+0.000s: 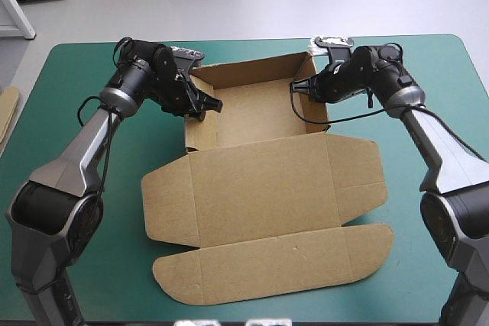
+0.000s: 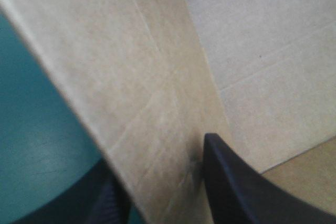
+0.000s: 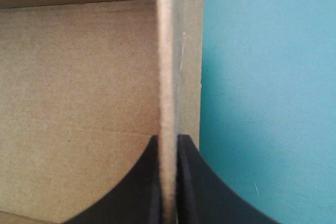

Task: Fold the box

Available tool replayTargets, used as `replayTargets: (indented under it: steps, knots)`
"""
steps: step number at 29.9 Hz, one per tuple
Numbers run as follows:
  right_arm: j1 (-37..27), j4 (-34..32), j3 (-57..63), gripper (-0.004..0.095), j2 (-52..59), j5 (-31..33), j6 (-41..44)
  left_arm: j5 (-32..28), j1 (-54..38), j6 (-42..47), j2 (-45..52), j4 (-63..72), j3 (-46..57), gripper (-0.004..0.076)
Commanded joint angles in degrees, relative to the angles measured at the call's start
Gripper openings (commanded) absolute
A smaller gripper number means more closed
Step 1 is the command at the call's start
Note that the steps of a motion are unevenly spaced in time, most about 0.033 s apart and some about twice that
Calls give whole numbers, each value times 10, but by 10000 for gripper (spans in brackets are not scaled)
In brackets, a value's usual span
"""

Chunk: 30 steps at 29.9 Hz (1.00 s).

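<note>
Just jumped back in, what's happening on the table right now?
Both arms are on the brown cardboard box. The left end effector is closing on its left wall, the right end effector is shut on its right wall. The tray's walls stand raised at the far side; the lid lies flat toward the near edge.

Matt, faintly ribbed brown board of the box (image 1: 260, 181); smooth, slightly sheeny teal-green cover (image 1: 126, 250).

no readable text, plain brown box (image 1: 260, 181) bears no label or number
</note>
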<state>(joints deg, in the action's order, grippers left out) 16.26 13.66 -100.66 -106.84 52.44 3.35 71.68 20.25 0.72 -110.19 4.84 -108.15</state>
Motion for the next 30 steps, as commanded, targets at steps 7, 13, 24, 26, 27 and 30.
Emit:
replayTargets:
  steps: [7,13,24,26,27,30]
  knots:
    - [6,52,-17,2,22,-7,2,-23,6,-17,14,22,-19,-8]
    - [6,45,-17,2,10,9,-13,-63,6,-17,11,41,-19,-8]
    - [23,-95,-17,2,9,32,7,-78,6,-7,-21,34,-19,-9]
    - [23,-105,-17,2,6,36,11,-80,6,-7,-26,34,-19,-9]
    - [23,-107,-17,2,3,41,11,-80,6,-7,-29,34,-19,-9]
    - [23,-108,-17,2,-12,56,11,-78,6,-7,-36,33,-19,-9]
